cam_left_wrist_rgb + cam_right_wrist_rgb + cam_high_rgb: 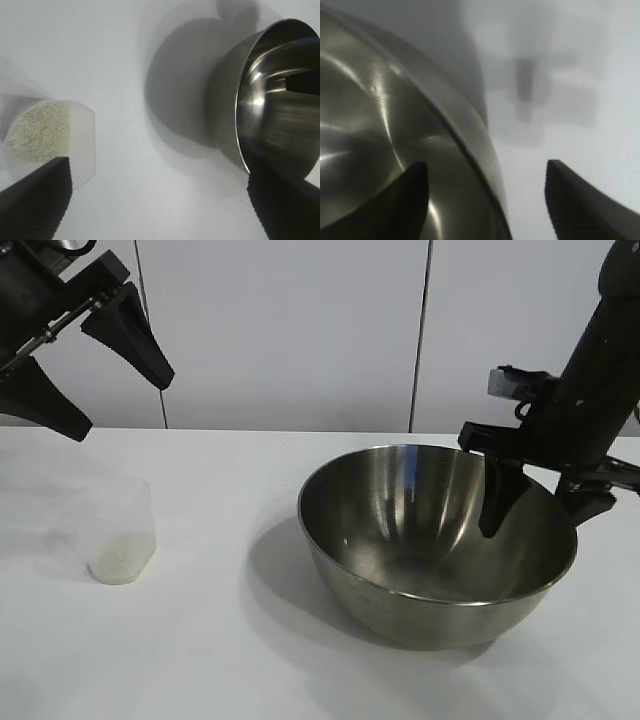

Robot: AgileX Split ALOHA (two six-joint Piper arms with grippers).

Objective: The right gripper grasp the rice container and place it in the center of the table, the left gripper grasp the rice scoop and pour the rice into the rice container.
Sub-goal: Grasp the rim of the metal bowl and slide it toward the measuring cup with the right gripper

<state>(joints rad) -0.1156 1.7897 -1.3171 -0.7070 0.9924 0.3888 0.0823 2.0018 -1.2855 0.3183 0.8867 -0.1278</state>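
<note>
The rice container (400,510), a large shiny steel bowl, stands on the white table (230,640) right of centre. My right gripper (537,520) straddles its right rim, one finger inside and one outside. In the right wrist view the gripper (487,167) stands open around the container (395,125) wall, with a gap to the outer finger. The rice scoop (122,530), a translucent cup, sits at the left with rice (118,565) in its bottom. My left gripper (122,405) hangs open above it. The left wrist view shows the scoop (80,145), the rice (37,130), the container (270,110) and the open left gripper (160,170).
White wall panels (290,330) stand behind the table. Bare tabletop (230,520) lies between the scoop and the container and along the front edge.
</note>
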